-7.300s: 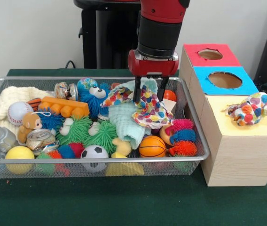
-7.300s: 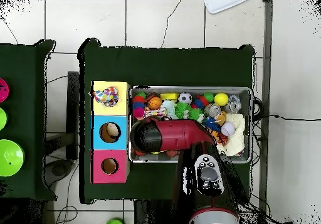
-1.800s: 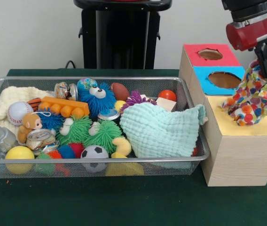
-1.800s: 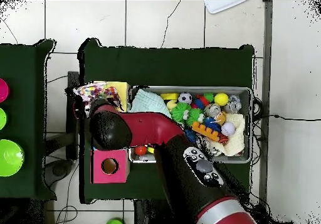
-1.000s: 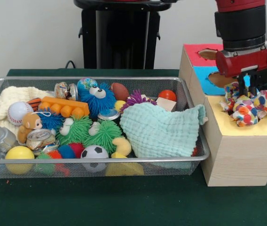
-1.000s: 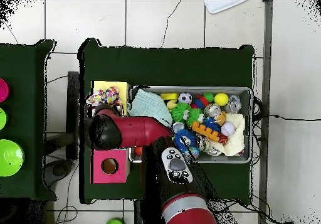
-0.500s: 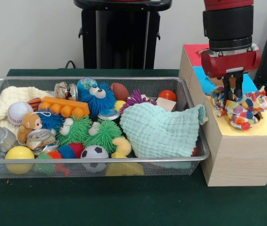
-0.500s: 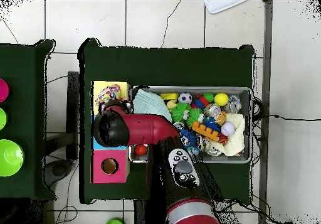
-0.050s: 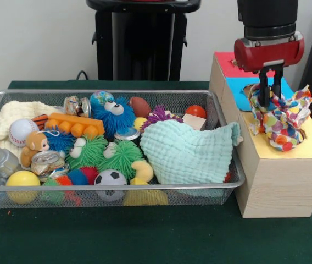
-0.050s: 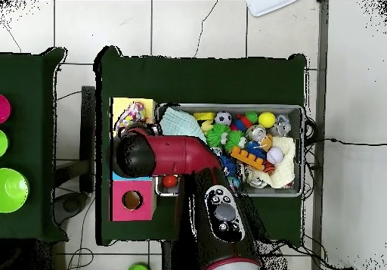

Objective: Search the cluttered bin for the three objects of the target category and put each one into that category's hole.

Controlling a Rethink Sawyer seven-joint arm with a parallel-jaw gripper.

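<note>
A polka-dot cloth point(image 9: 280, 122) sits bunched on the yellow end of the wooden box point(image 9: 279, 181), standing up over where the yellow hole lies. My gripper point(image 9: 270, 98) is right above it, fingers reaching down into the cloth's left part and shut on it. The overhead view shows the same cloth point(image 10: 130, 116) on the yellow section, with the arm's head point(image 10: 134, 153) covering the gripper and the blue section. A mint green cloth point(image 9: 186, 151) lies in the right part of the wire bin point(image 9: 222, 190). A cream cloth point(image 9: 10, 115) lies at the bin's left end.
The blue hole point(image 9: 248, 88) is partly behind the gripper, and the red hole point(image 10: 132, 200) is beyond it. The bin also holds spiky balls, a soccer ball point(image 9: 110, 177), a baseball point(image 9: 22, 131), cans, an orange block point(image 9: 74, 125) and plush toys.
The gripper carried the polka-dot cloth from the bin to the yellow section, pressed it down, and has now risen a little; the cloth stands taller than half a second ago.
</note>
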